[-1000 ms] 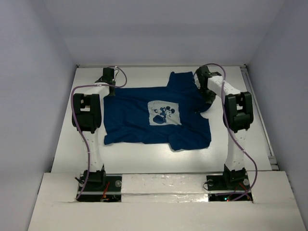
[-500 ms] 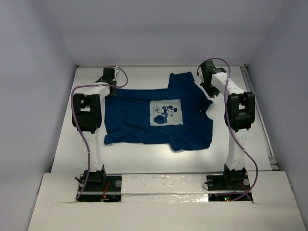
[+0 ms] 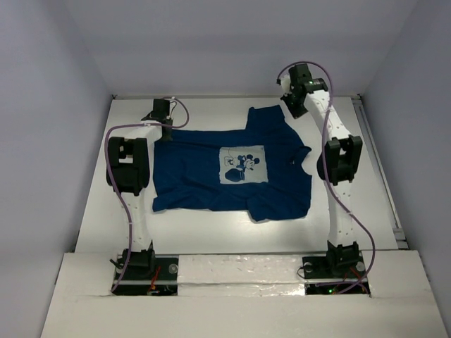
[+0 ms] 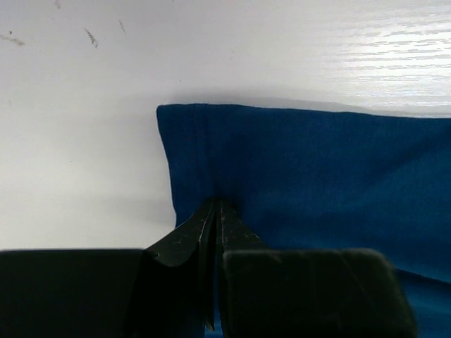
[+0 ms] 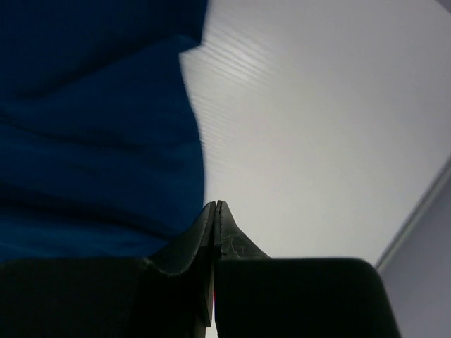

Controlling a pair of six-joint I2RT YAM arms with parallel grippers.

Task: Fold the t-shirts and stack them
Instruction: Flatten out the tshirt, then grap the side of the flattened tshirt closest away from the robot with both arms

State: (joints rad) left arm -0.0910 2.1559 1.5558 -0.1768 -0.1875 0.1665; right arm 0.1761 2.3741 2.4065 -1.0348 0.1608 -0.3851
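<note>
Condition of the work: the navy t-shirt lay spread on the white bench, mouse print facing up, neck opening toward my right arm and hem toward my left. One sleeve pointed to the far edge of the bench, and the other lay rumpled at the near edge.

Change noted: within the last second my right tool had left the far sleeve and shoulder region, where it had been down on the cloth, and had risen clear toward the back of the bench. The right wrist view showed its jaws pressed together with nothing between them, bare bench beneath and the shirt edge off to one side. The notch seen earlier along the neck-side edge was still there.

My left tool had not moved. Its jaws were closed at the far hem corner and appeared to pinch a crease of cloth running in from the stitched edge.

Meaning for the task: I judged the flattening step close to finished on the right side. No fold had been made yet, and the near sleeve still needed smoothing
</note>
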